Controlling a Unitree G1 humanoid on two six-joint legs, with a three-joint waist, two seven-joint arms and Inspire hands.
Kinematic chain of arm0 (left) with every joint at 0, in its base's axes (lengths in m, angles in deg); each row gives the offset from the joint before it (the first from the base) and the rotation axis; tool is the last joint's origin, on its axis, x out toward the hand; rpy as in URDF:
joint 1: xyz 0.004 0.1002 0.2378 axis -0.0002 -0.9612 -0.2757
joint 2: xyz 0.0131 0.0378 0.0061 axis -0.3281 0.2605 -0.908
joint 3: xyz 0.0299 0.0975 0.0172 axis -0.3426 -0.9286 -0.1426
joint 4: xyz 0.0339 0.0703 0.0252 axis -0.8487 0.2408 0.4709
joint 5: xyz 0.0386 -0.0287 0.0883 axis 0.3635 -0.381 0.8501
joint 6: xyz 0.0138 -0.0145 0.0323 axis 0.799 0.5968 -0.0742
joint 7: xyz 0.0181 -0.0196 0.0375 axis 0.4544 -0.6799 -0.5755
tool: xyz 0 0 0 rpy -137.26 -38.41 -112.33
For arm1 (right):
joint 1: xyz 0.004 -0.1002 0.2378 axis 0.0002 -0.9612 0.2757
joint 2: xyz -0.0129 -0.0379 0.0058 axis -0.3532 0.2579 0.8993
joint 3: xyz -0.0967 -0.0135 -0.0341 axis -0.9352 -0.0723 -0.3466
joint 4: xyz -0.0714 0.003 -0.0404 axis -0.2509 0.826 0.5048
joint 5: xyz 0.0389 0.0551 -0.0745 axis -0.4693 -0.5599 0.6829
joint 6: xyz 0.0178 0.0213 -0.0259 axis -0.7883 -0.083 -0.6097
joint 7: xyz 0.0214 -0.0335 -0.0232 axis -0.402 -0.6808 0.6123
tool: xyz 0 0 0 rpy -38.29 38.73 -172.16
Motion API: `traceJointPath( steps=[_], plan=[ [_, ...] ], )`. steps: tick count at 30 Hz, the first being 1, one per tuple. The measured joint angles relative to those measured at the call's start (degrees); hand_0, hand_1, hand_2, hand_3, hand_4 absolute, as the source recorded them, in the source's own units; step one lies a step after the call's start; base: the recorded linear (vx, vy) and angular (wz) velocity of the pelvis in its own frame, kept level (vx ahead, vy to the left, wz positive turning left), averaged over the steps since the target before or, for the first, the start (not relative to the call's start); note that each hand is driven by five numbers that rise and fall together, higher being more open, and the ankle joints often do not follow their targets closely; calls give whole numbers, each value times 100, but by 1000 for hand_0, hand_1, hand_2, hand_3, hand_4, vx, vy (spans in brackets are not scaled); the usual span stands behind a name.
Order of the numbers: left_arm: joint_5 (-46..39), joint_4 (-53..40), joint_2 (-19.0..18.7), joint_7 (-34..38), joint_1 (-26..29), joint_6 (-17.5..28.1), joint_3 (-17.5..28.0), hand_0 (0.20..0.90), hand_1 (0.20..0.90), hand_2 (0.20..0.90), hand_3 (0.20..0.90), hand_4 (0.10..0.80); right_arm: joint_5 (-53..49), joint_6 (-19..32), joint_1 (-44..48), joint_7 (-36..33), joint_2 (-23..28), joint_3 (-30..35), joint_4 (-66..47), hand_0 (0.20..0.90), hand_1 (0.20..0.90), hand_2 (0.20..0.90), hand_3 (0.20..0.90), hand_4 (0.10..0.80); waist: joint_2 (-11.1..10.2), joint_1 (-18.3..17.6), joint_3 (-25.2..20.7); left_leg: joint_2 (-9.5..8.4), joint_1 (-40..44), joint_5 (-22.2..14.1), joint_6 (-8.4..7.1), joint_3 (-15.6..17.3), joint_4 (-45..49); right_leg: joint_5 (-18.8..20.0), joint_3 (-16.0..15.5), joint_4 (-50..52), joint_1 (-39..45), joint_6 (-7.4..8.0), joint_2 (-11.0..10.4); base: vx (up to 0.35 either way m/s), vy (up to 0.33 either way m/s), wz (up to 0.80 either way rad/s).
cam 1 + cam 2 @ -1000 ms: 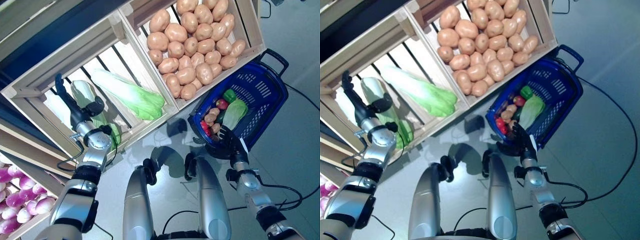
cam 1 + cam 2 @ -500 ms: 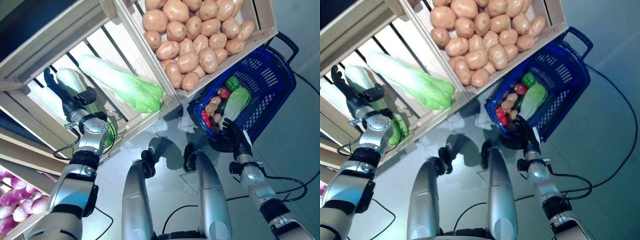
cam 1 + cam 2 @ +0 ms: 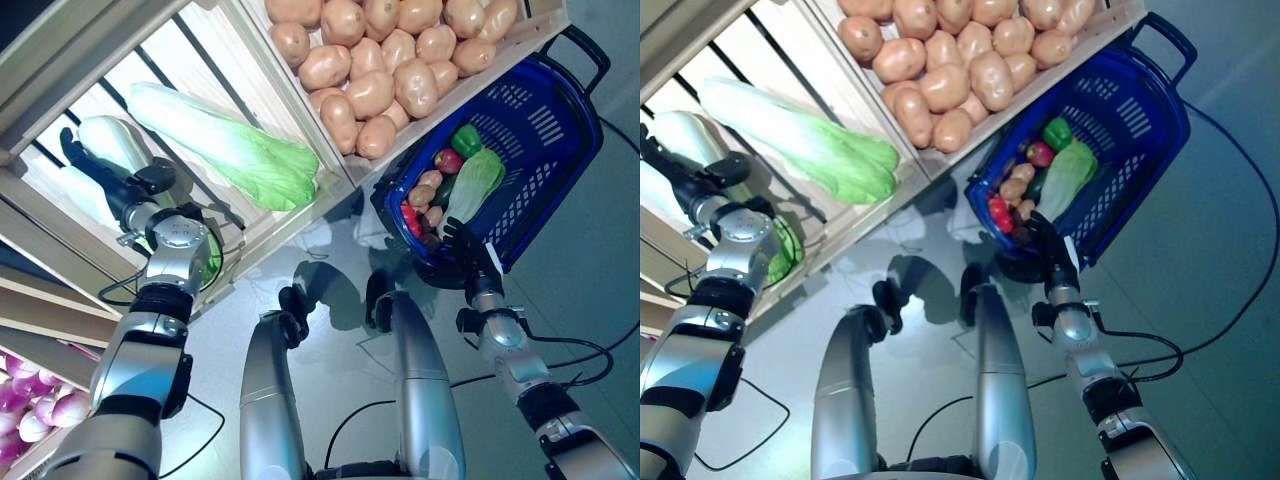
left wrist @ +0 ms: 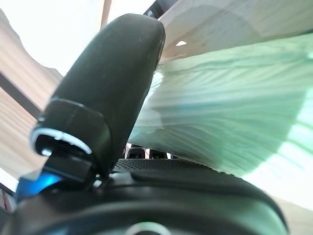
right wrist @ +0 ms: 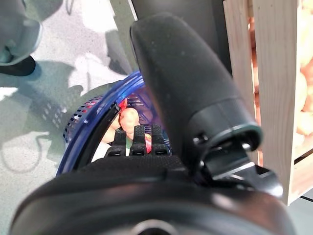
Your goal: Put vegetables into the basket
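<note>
Left hand (image 3: 128,195) on cabbage (image 4: 230,122); right hand (image 3: 462,250) at basket (image 3: 545,130) rim.
Your head views show left fingers straight; wrist view adds only thumb against leaf. Right fingers reach over rim.

The left arm reaches up and forward at the view's left, its left hand (image 3: 118,185) extended with fingers straight and thumb (image 3: 156,175) spread aside. The right arm stretches forward at the right, its right hand (image 3: 466,258) with fingers straight, thumb (image 5: 186,93) raised alongside.
</note>
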Motion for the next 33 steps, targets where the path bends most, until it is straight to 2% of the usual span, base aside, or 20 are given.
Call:
traceJointPath(
  steps=[1,2,5,9,12,21,28,30,33],
  plan=[
    [-89,39,-42,1,67,-26,-14,825,825,825,825,750,0,-33,0,-2,33,0,-45,900,900,900,900,800,0,0,0,3,-22,9,-11,-9,-3,13,6,0,-35,-9,17,-33,11,-8],
    [-155,56,-82,0,117,-81,-13,300,300,300,300,400,0,-52,0,-3,70,-1,-86,900,900,900,900,800,0,2,0,4,-44,16,-14,-13,-8,27,9,1,-69,-20,27,-34,2,-10],
    [-348,115,-275,0,227,-153,-10,300,300,300,300,400,1,-90,6,-18,147,0,-96,900,900,900,900,800,0,-7,0,3,-126,21,-25,-79,-10,53,-40,2,-153,-56,38,-22,-2,-5],
    [-616,263,-748,-213,334,-216,38,300,300,300,300,400,0,-92,-66,-20,226,2,-83,900,900,900,900,800,-2,-6,1,6,-220,55,-78,-120,-43,72,-69,1,-242,-96,59,-12,-1,3],
    [-715,354,-879,-297,372,-269,35,300,300,300,300,400,-4,-91,-85,-20,230,3,-85,900,900,900,900,800,-2,-6,1,-1,-193,76,-79,-105,-29,85,-54,-2,-212,-127,53,-18,-15,-3],
    [-1003,581,-730,-1200,401,-467,-167,300,300,300,300,400,-22,-61,-261,-19,116,-49,-95,900,900,900,900,800,-142,-82,-1,-18,772,48,13,34,-345,155,-45,-425,799,6,7,1,-26,-4],
    [-510,460,-545,-1594,213,-448,-243,300,300,300,300,400,-31,-22,-624,-19,32,-65,-225,900,900,900,900,800,-181,-154,4,-59,1663,95,13,136,-812,184,-70,-857,1655,53,24,-4,-43,-3],
    [-471,398,-533,-1785,-23,-370,-219,300,300,300,300,400,-32,-23,-694,-19,-26,-64,-230,900,900,900,900,800,-181,-155,4,-52,2008,84,2,175,-945,183,-85,-946,1976,54,34,55,-42,-11],
    [-184,-109,-454,-1976,-789,-97,-197,300,300,300,300,400,-31,-24,-884,-17,-118,-49,-380,900,900,900,900,800,-177,-139,0,-57,2778,81,-27,189,-1266,173,-193,-1282,2750,57,34,78,-29,-6]
  ],
)
